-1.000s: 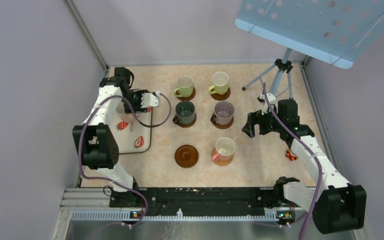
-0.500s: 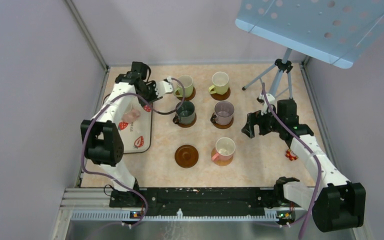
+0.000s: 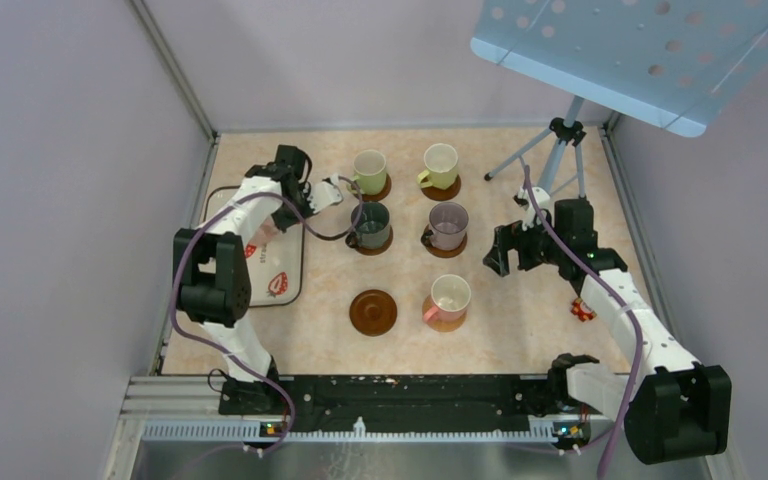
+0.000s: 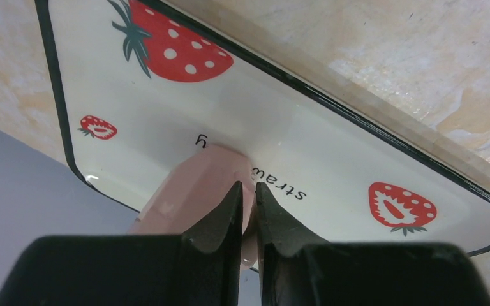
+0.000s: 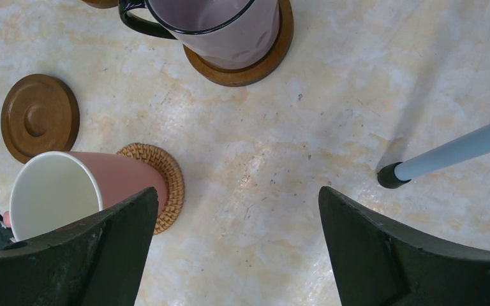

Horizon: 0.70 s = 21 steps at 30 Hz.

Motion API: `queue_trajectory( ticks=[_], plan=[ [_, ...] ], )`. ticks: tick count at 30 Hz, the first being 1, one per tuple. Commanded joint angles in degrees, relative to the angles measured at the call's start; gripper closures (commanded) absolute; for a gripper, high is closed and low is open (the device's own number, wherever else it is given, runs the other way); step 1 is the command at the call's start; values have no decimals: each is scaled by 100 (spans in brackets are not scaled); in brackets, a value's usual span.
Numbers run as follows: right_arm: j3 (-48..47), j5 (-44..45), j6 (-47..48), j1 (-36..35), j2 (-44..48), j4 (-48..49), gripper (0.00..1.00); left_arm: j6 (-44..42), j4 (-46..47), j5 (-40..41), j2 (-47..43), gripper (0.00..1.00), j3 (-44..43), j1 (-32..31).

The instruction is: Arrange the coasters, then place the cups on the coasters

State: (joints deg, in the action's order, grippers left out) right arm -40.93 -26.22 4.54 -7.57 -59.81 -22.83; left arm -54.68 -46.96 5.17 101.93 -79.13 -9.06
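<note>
A pink cup stands on the white strawberry-print tray, and my left gripper is shut on its wall. From above, the left gripper is over that tray. Five other cups sit on coasters: two light green, a dark green-grey one, a mauve one and a pink one on a tan woven coaster. One dark brown coaster lies bare. My right gripper hovers open, right of the mauve cup, holding nothing.
A tripod carrying a blue perforated board stands at the back right, one leg close to my right gripper. A small red object lies under the right arm. Grey walls close in the table's left, back and right sides.
My left wrist came down a little over the tray, and its jaws closed on the pink cup. The right arm has not moved.
</note>
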Motion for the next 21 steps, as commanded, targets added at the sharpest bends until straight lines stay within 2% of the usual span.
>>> queue_trajectory(
  ticks=[1,12,21],
  plan=[
    [-240,-50,91,51,6,69,5,150,111,330,-91,82,177,-17],
    [-249,-103,98,52,2,69,5,119,-111,468,-716,79,835,32],
    [-258,-146,100,47,40,59,5,170,-65,440,-1025,76,1152,588]
  ],
)
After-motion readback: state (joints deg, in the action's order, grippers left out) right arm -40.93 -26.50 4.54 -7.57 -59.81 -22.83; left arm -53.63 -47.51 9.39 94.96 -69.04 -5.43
